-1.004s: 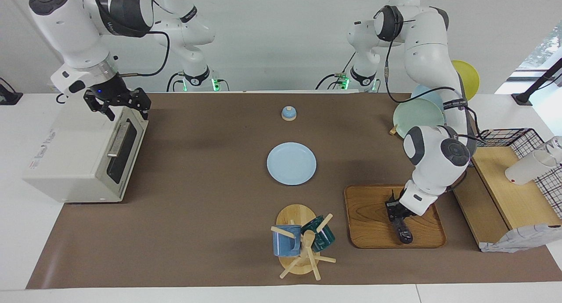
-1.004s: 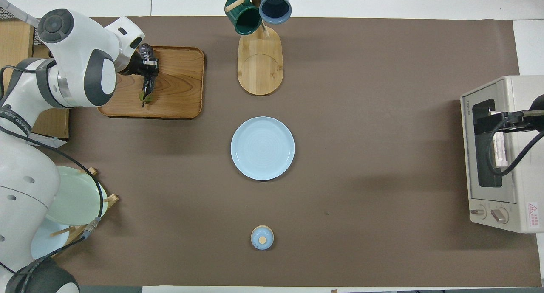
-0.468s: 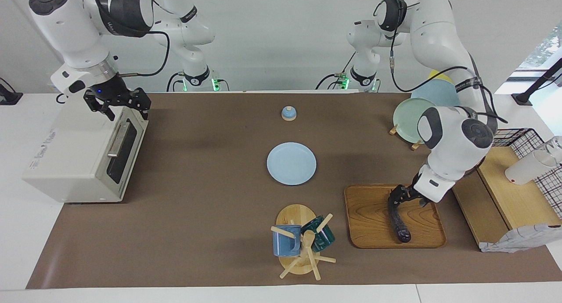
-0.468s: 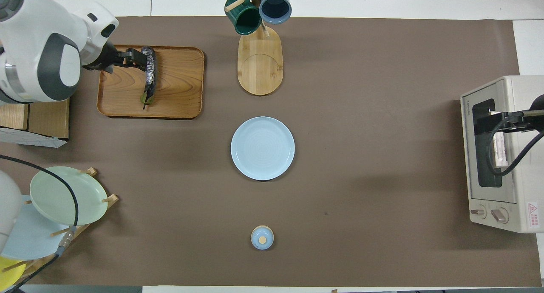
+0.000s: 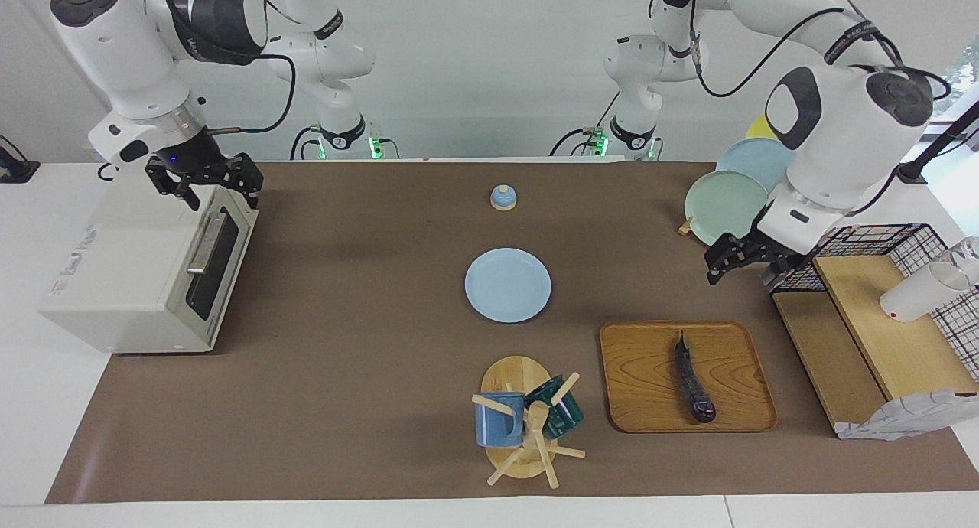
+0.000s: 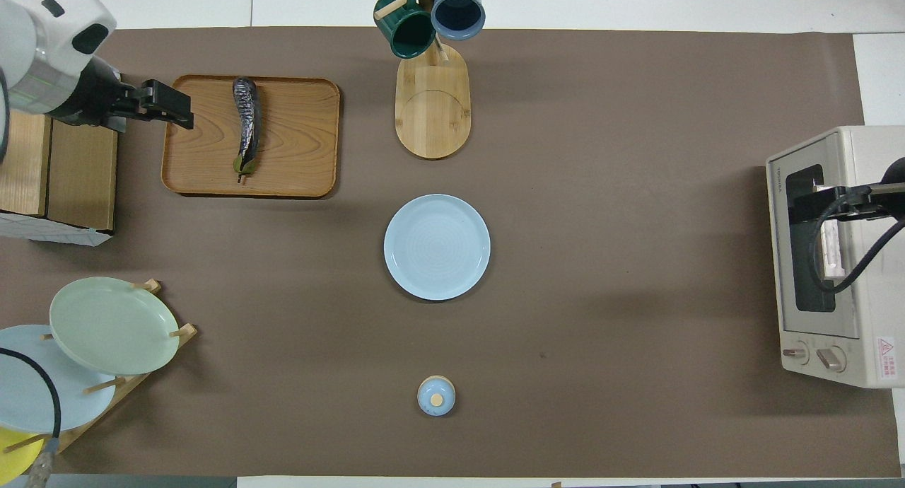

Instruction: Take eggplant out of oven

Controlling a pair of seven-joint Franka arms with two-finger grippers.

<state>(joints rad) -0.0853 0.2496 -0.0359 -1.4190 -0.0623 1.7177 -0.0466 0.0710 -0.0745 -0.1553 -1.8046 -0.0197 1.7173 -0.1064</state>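
The dark purple eggplant [image 5: 694,386] lies crosswise on a wooden tray [image 5: 642,375], stem toward the robots; it also shows in the overhead view [image 6: 246,124] on the tray [image 6: 297,141]. My left gripper [image 5: 742,272] is open and empty, raised in the air over the tray's edge at the left arm's end [image 6: 177,109]. The off-white oven [image 5: 138,275] stands at the right arm's end with its dark glass door shut [image 6: 834,262]. My right gripper [image 5: 222,195] is open and hovers over the oven's top front edge [image 6: 806,204].
A light blue plate [image 5: 508,285] lies mid-table. A mug tree [image 5: 528,421] with two mugs stands beside the tray. A small blue lidded pot [image 5: 502,197] sits nearer the robots. A plate rack [image 5: 730,199] and a wooden shelf with wire basket [image 5: 887,321] stand at the left arm's end.
My left gripper let go of the eggplant on the tray, then rose and drew back toward the left arm's end. The right arm has not moved.
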